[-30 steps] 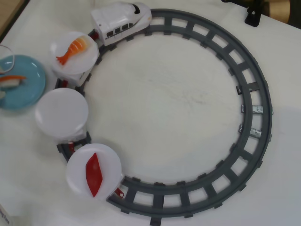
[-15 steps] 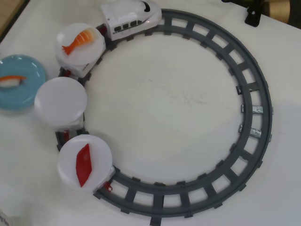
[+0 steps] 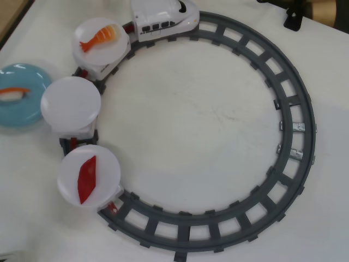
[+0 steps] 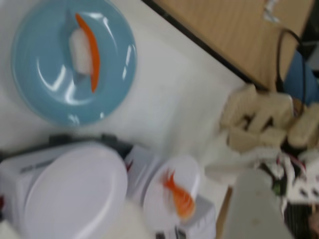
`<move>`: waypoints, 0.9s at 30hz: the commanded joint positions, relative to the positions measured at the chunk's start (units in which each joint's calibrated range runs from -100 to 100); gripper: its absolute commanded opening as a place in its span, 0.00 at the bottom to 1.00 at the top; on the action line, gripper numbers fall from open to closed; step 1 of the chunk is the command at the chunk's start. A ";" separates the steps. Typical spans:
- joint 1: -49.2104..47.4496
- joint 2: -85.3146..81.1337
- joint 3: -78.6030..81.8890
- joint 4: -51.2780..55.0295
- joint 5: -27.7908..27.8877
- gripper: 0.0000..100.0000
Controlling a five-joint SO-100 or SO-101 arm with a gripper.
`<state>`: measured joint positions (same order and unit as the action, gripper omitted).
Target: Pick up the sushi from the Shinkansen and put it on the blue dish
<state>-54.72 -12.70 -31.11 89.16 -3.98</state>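
The sushi (image 3: pixel 13 93), an orange slab over white rice, lies on the blue dish (image 3: pixel 30 112) at the left edge of the overhead view. In the wrist view the sushi (image 4: pixel 87 50) lies on its side on the blue dish (image 4: pixel 50 94). The white Shinkansen (image 3: pixel 163 21) stands on the track at the top, pulling three cars with round white plates. The middle plate (image 3: pixel 71 103) is bare. My gripper (image 4: pixel 259 164) shows only as blurred beige and grey parts at the right of the wrist view, away from the dish and holding nothing; its jaws cannot be made out. It is outside the overhead view.
A shrimp piece (image 3: pixel 99 37) lies on the first plate and a dark-red pointed piece (image 3: pixel 86 179) on the last. The grey round track (image 3: pixel 305 109) lies on the white table. In the wrist view a wooden surface (image 4: pixel 224 30) and cables lie beyond the table's edge.
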 commanded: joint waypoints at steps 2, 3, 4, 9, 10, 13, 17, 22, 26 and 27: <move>5.60 -13.73 8.29 -2.92 -0.31 0.20; 7.10 -16.30 11.18 -3.85 -0.31 0.20; 8.77 -18.87 14.34 -5.04 -0.31 0.20; 19.24 -32.89 33.00 -12.94 -0.31 0.20; 21.71 -35.71 37.24 -14.72 -0.31 0.20; 27.87 -43.34 49.41 -18.88 -0.25 0.20; 35.44 -50.72 64.74 -23.72 0.11 0.20; 46.62 -56.53 81.60 -27.80 0.17 0.20; 55.86 -59.35 91.25 -29.58 0.17 0.20; 57.71 -60.26 92.96 -29.41 0.17 0.20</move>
<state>-2.82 -70.48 58.10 61.18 -3.98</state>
